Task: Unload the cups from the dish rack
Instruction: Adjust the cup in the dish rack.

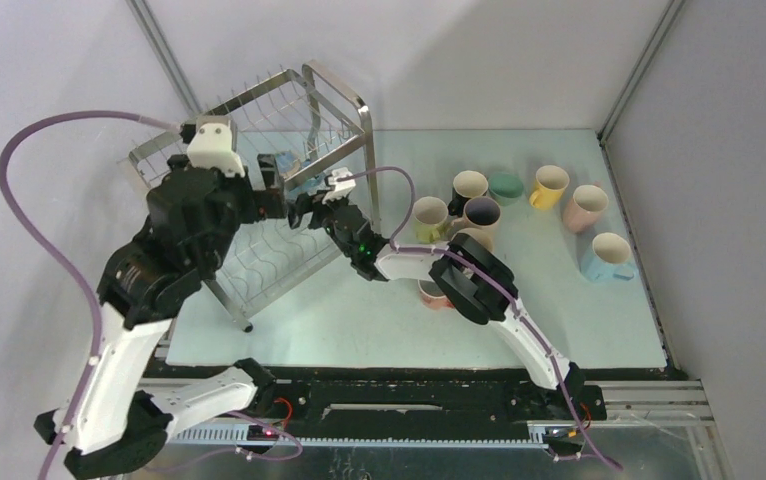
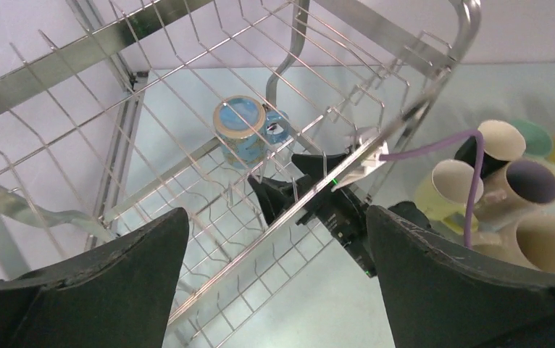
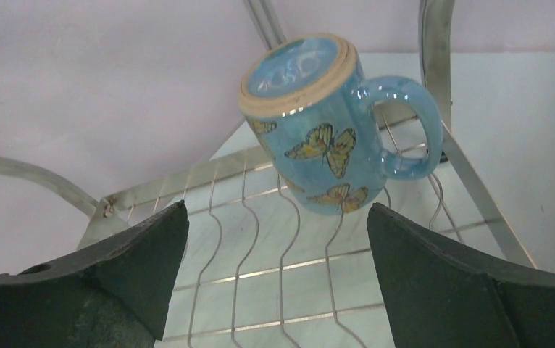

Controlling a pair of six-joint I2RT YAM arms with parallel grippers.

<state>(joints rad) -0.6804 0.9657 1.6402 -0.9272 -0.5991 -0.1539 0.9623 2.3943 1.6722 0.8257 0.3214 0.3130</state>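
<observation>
A light blue mug with yellow butterflies [image 3: 325,130] sits upside down on the lower tier of the steel wire dish rack [image 1: 259,120]. It also shows in the top view [image 1: 292,168] and the left wrist view [image 2: 244,134]. My right gripper [image 3: 274,232] is open and empty, reaching into the rack just short of the mug, also seen from above [image 1: 313,205]. My left gripper [image 2: 274,239] is open and empty over the rack's front rail [image 2: 311,196], left of the right gripper [image 2: 289,192] in the top view [image 1: 279,192].
Several mugs stand on the table right of the rack: lime [image 1: 429,215], green [image 1: 506,186], yellow [image 1: 549,186], pink [image 1: 586,207], light blue [image 1: 609,256]. A salmon-pink one [image 1: 431,296] stands partly under my right arm. Walls close in on the left, back and right.
</observation>
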